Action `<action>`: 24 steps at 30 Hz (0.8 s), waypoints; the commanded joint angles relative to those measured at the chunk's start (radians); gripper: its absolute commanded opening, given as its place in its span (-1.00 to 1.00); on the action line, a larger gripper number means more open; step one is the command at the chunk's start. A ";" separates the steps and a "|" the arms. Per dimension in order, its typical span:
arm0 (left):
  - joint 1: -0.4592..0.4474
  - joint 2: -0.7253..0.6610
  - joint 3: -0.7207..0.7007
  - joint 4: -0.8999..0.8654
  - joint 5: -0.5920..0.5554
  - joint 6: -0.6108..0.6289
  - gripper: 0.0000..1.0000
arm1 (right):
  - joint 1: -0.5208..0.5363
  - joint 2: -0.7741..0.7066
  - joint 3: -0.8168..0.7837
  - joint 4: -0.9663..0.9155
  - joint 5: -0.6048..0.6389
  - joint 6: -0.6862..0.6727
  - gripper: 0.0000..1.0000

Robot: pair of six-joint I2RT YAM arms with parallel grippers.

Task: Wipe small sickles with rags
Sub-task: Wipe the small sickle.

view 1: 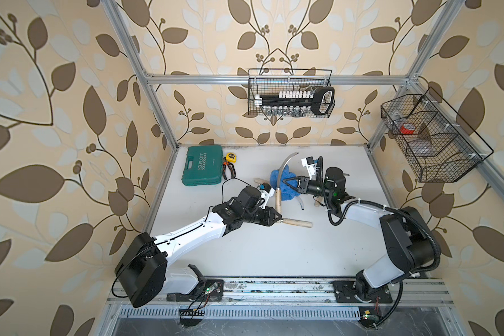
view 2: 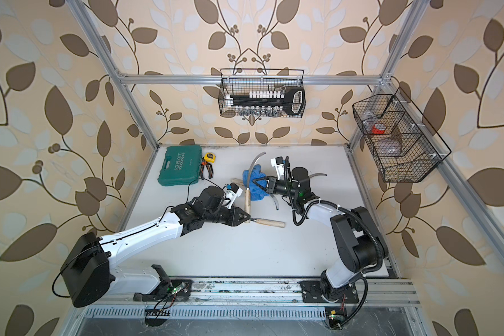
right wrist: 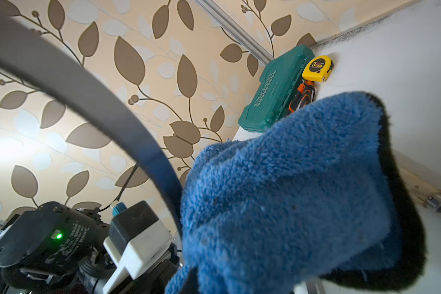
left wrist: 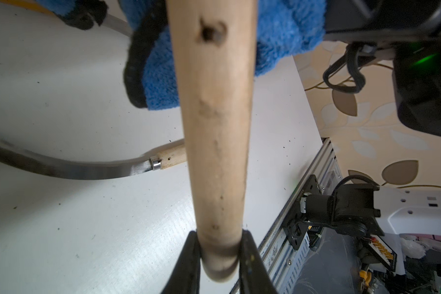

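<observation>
My left gripper (view 1: 280, 216) (left wrist: 219, 252) is shut on the butt end of a small sickle's pale wooden handle (view 1: 277, 202) (left wrist: 214, 127). That sickle is held off the table, and its curved grey blade (view 1: 288, 163) (right wrist: 87, 96) arcs toward the back wall. My right gripper (view 1: 286, 181) is shut on the blue rag (view 1: 284, 186) (right wrist: 290, 191), which bunches against the blade just above the handle and hides the jaws in the right wrist view. A second sickle (view 1: 297, 222) (left wrist: 61, 169) lies flat beside the left gripper. A third's handle (view 1: 259, 181) pokes out left of the rag.
A green tool case (view 1: 204, 170), a yellow tape measure (view 1: 231, 157) and orange-handled pliers (view 1: 230, 171) sit at the back left. Another grey blade (view 1: 301, 203) lies under the right arm. Wire baskets hang on the back wall (view 1: 291, 93) and the right frame (view 1: 431, 139).
</observation>
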 commanded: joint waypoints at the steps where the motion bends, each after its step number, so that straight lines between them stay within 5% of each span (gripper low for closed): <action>1: -0.010 0.002 0.029 0.037 0.019 0.004 -1.00 | 0.004 0.048 0.030 0.115 -0.062 0.063 -1.00; 9: -0.009 0.013 0.063 -0.027 -0.062 0.013 -1.00 | 0.019 -0.075 0.033 -0.157 0.160 -0.101 -1.00; 24: -0.004 0.217 0.363 -0.234 -0.131 0.082 -1.00 | 0.009 -0.053 0.092 -0.139 0.237 -0.090 -1.00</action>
